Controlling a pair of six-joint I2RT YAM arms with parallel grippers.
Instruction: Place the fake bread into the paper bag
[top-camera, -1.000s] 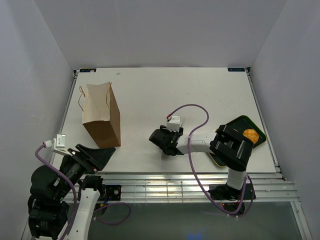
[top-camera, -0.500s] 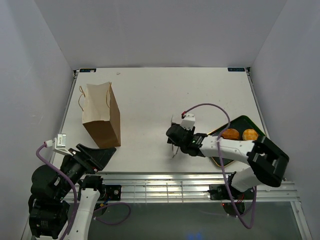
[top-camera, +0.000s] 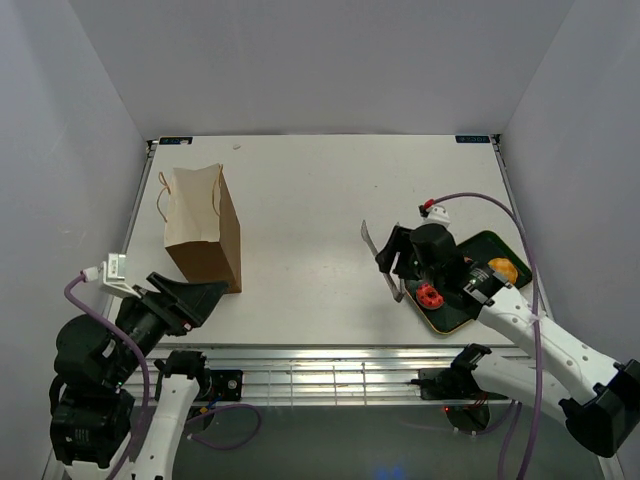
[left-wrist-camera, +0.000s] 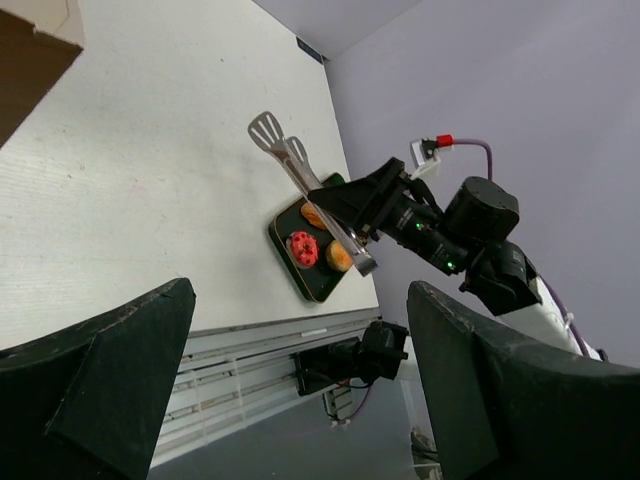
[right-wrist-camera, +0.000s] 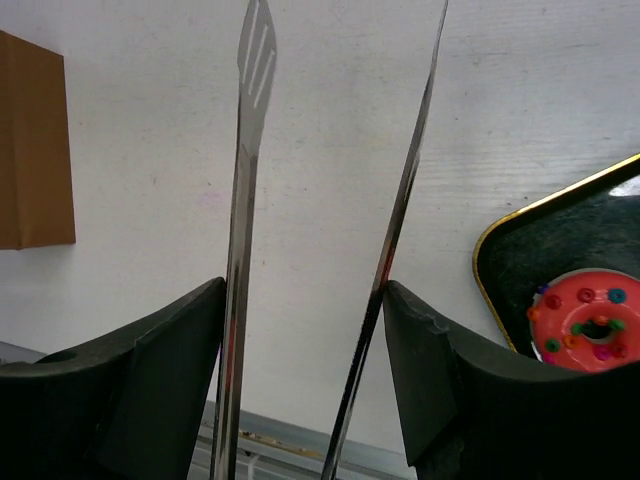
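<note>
The right hand (right-wrist-camera: 305, 400), clamped on metal tongs (right-wrist-camera: 245, 200) whose blades stand apart, has swung right from mid-tabletop (top-camera: 300, 200) to the green tray (right-wrist-camera: 560, 240). The red donut (top-camera: 430, 296), now uncovered, lies on the tray with a bun (top-camera: 502, 270). The paper bag (top-camera: 205, 240) stands unmoved at far left. The left hand (left-wrist-camera: 300, 400) hangs with fingers apart, empty.

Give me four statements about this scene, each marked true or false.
1. The bag stands upright. True.
2. The donut is inside the bag. False: it lies on the tray.
3. The right fingers hold tongs. True.
4. The left fingers grip the bag. False: they are open, apart from it, and hold nothing.
</note>
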